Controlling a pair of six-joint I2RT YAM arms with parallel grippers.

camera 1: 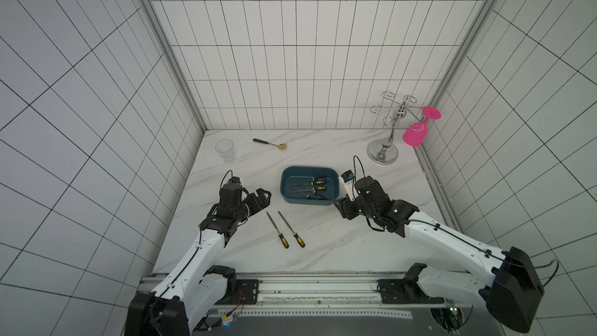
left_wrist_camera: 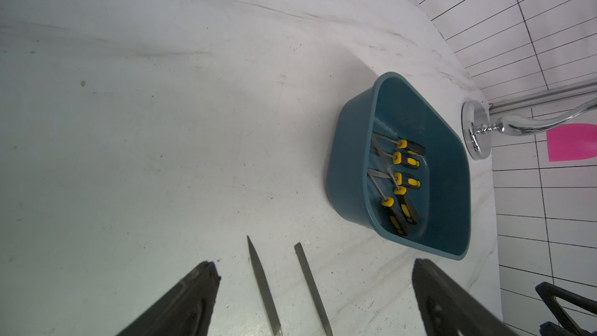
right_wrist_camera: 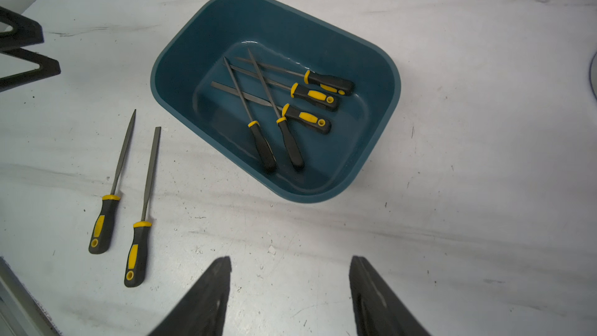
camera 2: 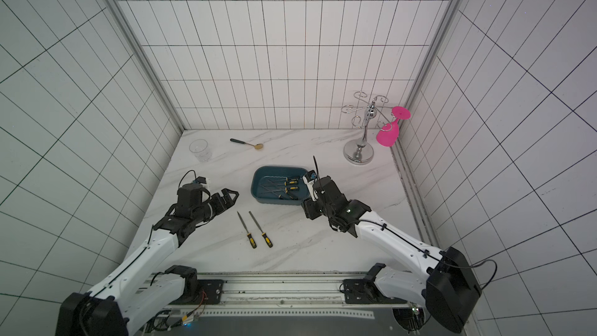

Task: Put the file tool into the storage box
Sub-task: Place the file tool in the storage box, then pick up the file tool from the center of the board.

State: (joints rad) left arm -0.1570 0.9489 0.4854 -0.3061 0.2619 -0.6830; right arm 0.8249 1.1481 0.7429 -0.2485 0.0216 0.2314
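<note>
— Scanning from the biggest thing down, what do we see first?
— We see the pale marbled surface point(camera 1: 339, 253). Both arms reach in over it, the left arm point(camera 1: 206, 247) and the right arm point(camera 1: 452, 240).
— How do the jaws stand?
— The left jaws are spread wide with nothing between them. They hover beside the loose files and are aimed toward the box. The right jaws are parted too and empty, just beside the box's near corner on the right arm's side.
— Next in size?
— The chrome rack point(camera 1: 382, 153) stands at the far right corner, with a pink glass point(camera 1: 415, 135) hanging from it upside down. Then comes the box point(camera 1: 308, 169), mid-surface, between the two arms and a little farther back.
— And the cup?
— The clear cup point(camera 1: 224, 150) stands upright at the far left, well apart from the box.
— Where are the files?
— We count five files point(right_wrist_camera: 318, 95) lying inside the box, crossed over one another. Two more lie outside it on the surface, side by side near the box's front, with their handles toward the robot's base. They are the pointed file point(right_wrist_camera: 102, 221) and the flat file point(right_wrist_camera: 136, 250), which lies nearer the box. They touch neither each other nor the jaws.
— Smallest?
— The spoon point(camera 1: 282, 146) lies flat near the back wall, not far from the cup.
</note>
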